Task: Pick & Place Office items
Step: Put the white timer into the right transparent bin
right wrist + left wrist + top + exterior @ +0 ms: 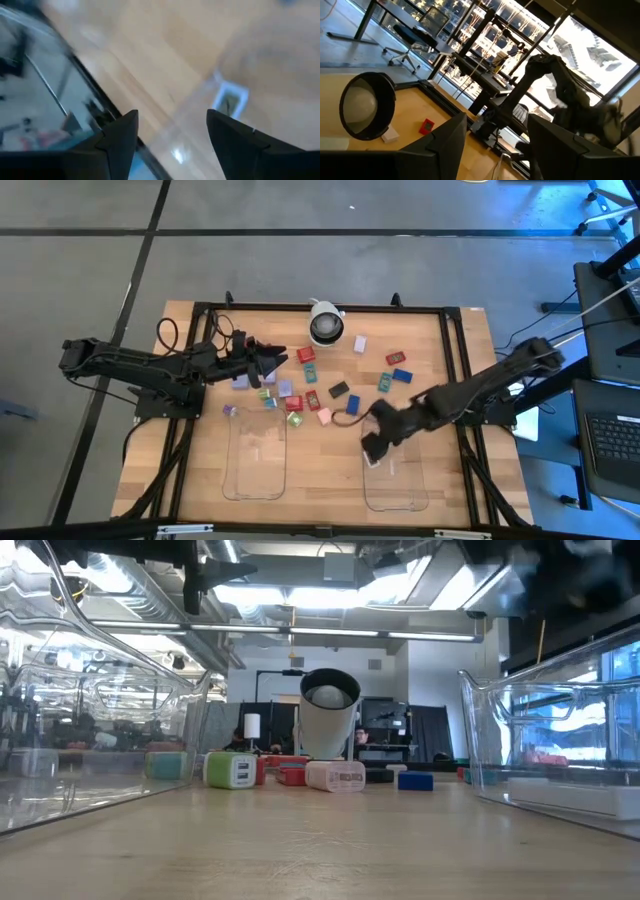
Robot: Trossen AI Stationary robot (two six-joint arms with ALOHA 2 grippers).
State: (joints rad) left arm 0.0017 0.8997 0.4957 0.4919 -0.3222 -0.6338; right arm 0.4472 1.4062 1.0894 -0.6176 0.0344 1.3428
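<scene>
here the right gripper (372, 448) hangs over the far rim of the right clear tray (395, 498), fingers spread with nothing between them; a small white item (230, 101) lies in that tray just below. the left gripper (280, 360) sits open and empty beside the camera dome (325, 325). the office items (310, 390) lie scattered mid-table, behind both trays.
</scene>
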